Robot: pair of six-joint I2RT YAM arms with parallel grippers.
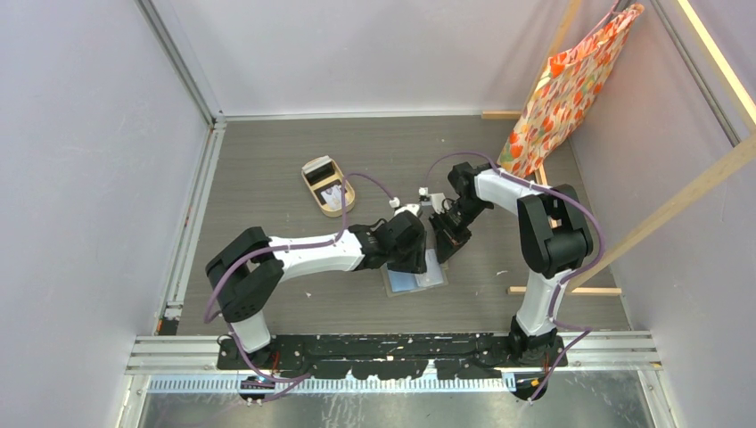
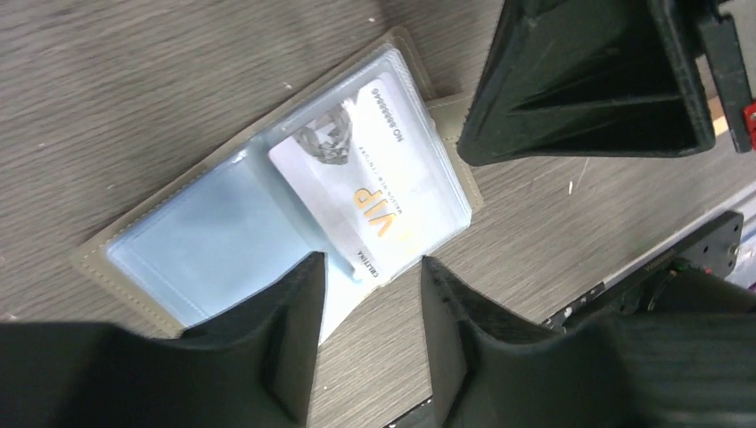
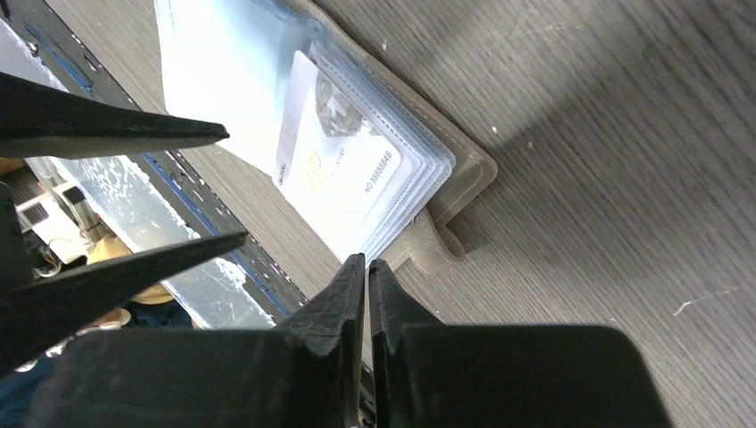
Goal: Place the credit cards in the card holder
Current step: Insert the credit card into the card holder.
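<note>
Card holder (image 1: pixel 419 283) lies open on the bench (image 1: pixel 294 160), with a white VIP card (image 2: pixel 374 187) in a clear sleeve. Left gripper (image 2: pixel 370 267) jaws are spread, straddling the card's edge. Right gripper (image 3: pixel 365 267) jaws are pressed together, empty, at the holder's 1 o'clock by the snap tab (image 3: pixel 432 250).

You're in a robotics lab test cell. The left arm (image 1: pixel 312 254) and right arm (image 1: pixel 553 236) are bolted to a black base plate (image 1: pixel 392 349). Beyond the plate, plain pale panels (image 1: pixel 357 53) enclose a grey wood-grain table (image 1: pixel 267 160). Aluminium rails (image 1: pixel 192 223) run up its left. To the right stand bare wooden beams (image 1: pixel 686 192) with a patterned bag (image 1: pixel 566 94) hanging from them.
</note>
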